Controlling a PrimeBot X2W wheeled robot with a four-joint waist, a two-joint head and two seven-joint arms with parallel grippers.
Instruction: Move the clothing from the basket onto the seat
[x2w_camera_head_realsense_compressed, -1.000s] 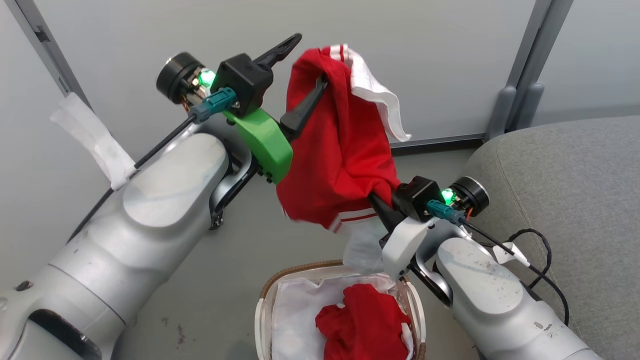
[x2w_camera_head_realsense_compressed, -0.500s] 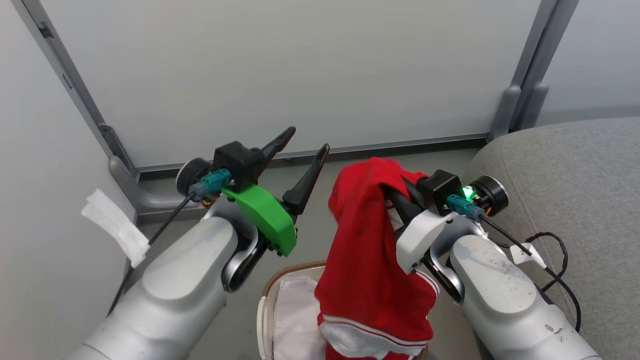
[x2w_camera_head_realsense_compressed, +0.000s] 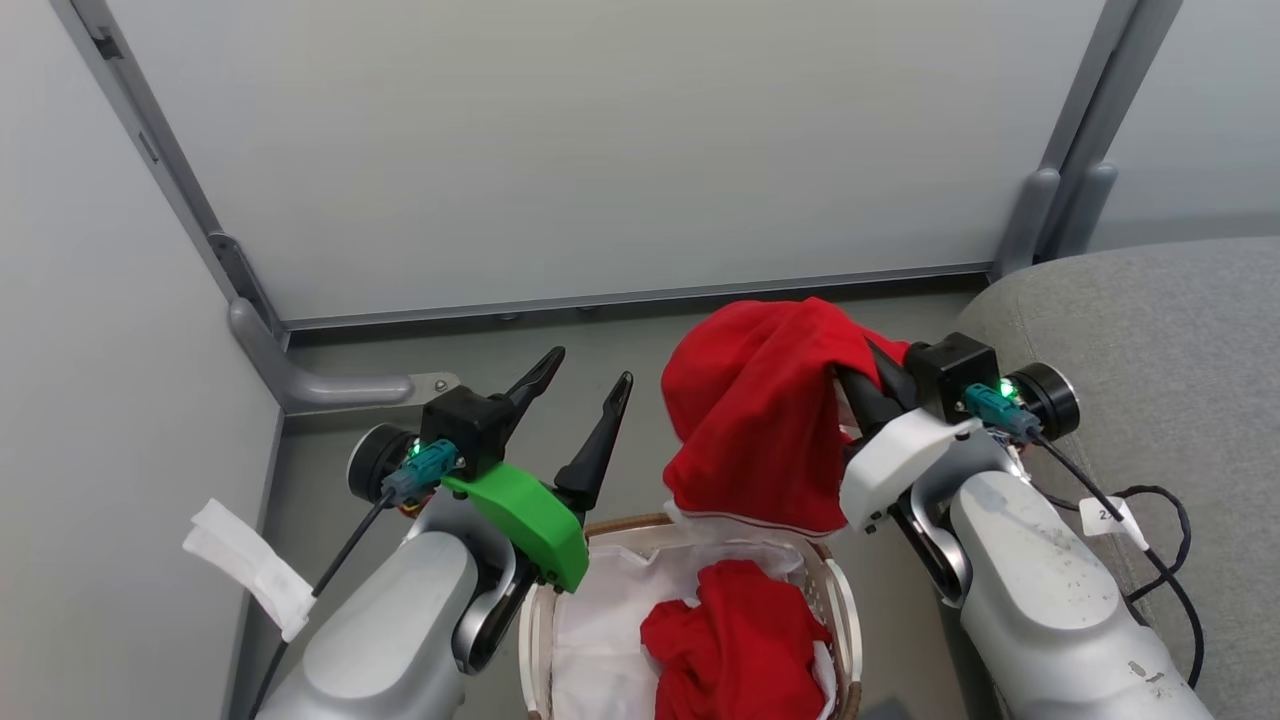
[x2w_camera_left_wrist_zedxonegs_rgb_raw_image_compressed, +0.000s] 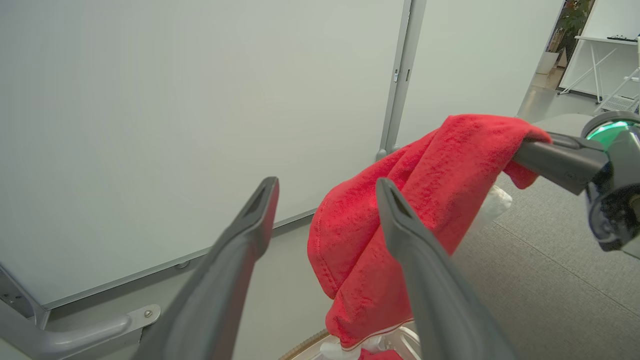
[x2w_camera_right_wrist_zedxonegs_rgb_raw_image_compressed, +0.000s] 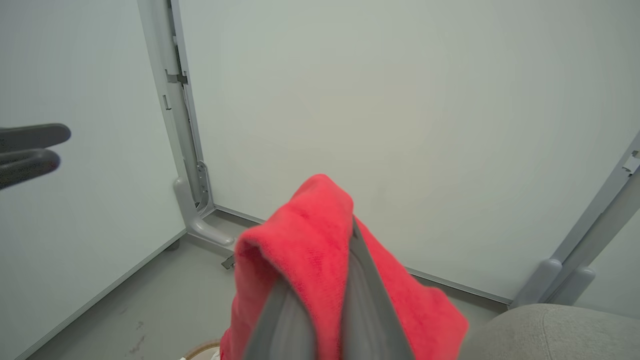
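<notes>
A bright red garment (x2w_camera_head_realsense_compressed: 765, 420) hangs in the air above the basket (x2w_camera_head_realsense_compressed: 838, 600), draped over my right gripper (x2w_camera_head_realsense_compressed: 850, 380), which is shut on it. The same garment (x2w_camera_left_wrist_zedxonegs_rgb_raw_image_compressed: 400, 215) (x2w_camera_right_wrist_zedxonegs_rgb_raw_image_compressed: 300, 255) shows in the wrist views, folded over the closed right fingers (x2w_camera_right_wrist_zedxonegs_rgb_raw_image_compressed: 365, 300). My left gripper (x2w_camera_head_realsense_compressed: 585, 385) stands open and empty to the left of it, fingers (x2w_camera_left_wrist_zedxonegs_rgb_raw_image_compressed: 250, 235) apart. A second red garment (x2w_camera_head_realsense_compressed: 730, 650) lies crumpled on the white liner inside the basket. The grey seat (x2w_camera_head_realsense_compressed: 1150, 330) is at the right, beside my right arm.
Pale partition walls (x2w_camera_head_realsense_compressed: 600, 150) with grey metal posts (x2w_camera_head_realsense_compressed: 1075, 180) and a foot bracket (x2w_camera_head_realsense_compressed: 320, 385) close in the back and left. A black cable (x2w_camera_head_realsense_compressed: 1160, 540) trails from my right arm over the seat's edge. Grey floor (x2w_camera_head_realsense_compressed: 640, 340) lies between basket and wall.
My left gripper has let go of the raised garment and dropped away to the left. The garment now hangs from my right gripper alone, which has shifted toward the seat. The camera has barely moved.
</notes>
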